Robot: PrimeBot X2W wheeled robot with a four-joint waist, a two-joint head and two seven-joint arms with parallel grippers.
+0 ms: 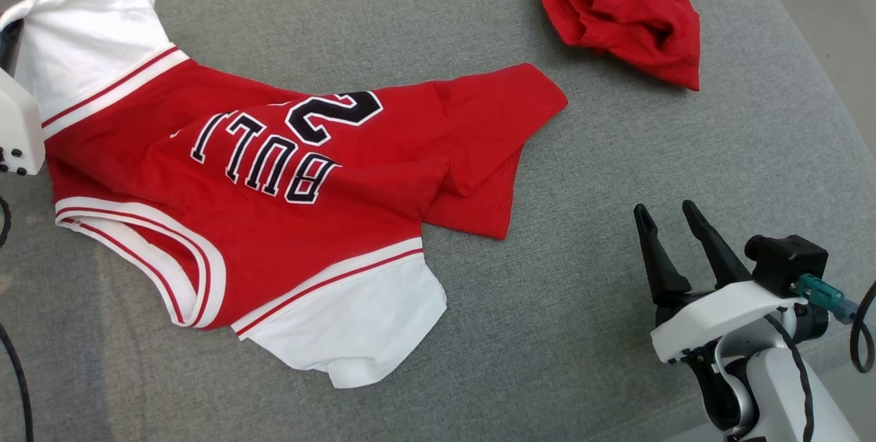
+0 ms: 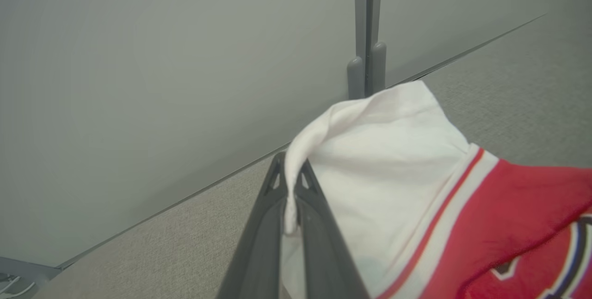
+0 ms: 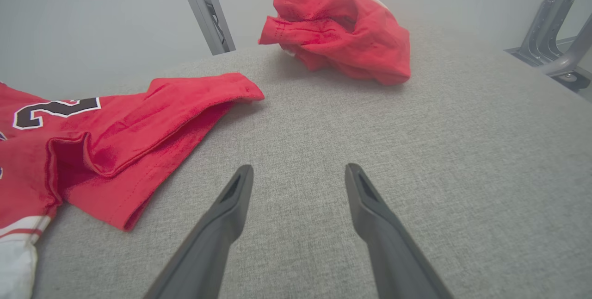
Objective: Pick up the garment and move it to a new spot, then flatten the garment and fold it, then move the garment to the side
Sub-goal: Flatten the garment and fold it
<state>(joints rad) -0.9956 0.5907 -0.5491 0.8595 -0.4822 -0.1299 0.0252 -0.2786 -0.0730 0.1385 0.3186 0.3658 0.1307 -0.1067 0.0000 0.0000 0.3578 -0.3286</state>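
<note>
Table: wide, grey fabric top.
Jersey: red with white sleeves, dark lettering and a numeral. It lies rumpled across the table's left half, with a hem corner folded over toward the middle. One white sleeve lies flat near the front edge and the other is raised at the far left.
Red cloth: crumpled heap at the table's far right, well apart from the jersey.
Right gripper: over bare table at the near right, fingers spread apart, holding nothing.
Left gripper: fingers pressed together on the raised white sleeve's edge.
</note>
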